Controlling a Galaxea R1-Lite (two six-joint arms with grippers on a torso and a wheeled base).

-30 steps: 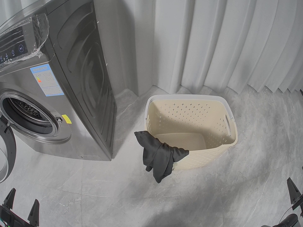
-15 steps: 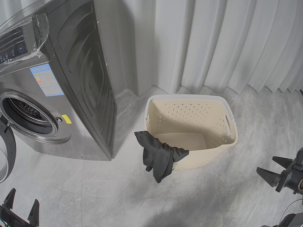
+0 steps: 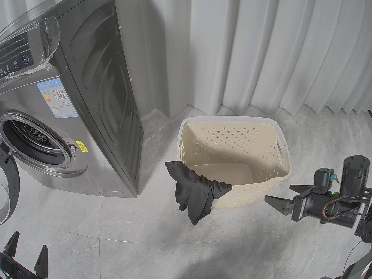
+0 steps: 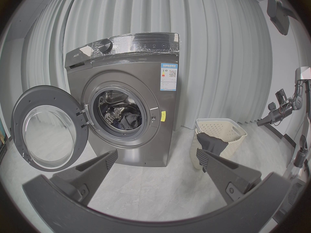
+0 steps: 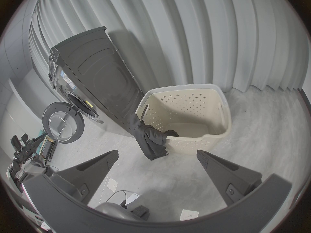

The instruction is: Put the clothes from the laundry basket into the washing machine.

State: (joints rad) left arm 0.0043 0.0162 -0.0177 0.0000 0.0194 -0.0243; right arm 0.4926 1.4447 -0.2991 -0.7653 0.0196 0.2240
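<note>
Progress, judged: mostly done. The L gripper is held low, well apart from the laundry basket on its washer side, fingers spread, nothing gripped. The R gripper is held near the basket on the opposite side, pointed at it, fingers likewise apart & empty. One dark garment is left, draped over the basket's near corner on the washer side. Most of it hangs outside the wall, and a small end lies inside. The rest of the basket's bottom is seen bare. Beside the basket, the washing machine is stood w/ its door swung wide, and dark clothes are seen in the drum. Left to do, prob.: that last garment is to be picked up, carried over & pushed in.

Materials: the gripper fingers are black wedges, tapered to points. The garment is thin, limp, matte cloth, bunched in soft folds; it may drag on the rim when lifted. The basket is cream plastic, rectangular w/ rounded corners, its walls pierced by small star-shaped holes, a handle slot cut in the end wall. The machine is grey metal, boxy, w/ a round porthole & glass-centred door. Behind the basket a white pleated curtain is hung down to the grey marble-look floor.
</note>
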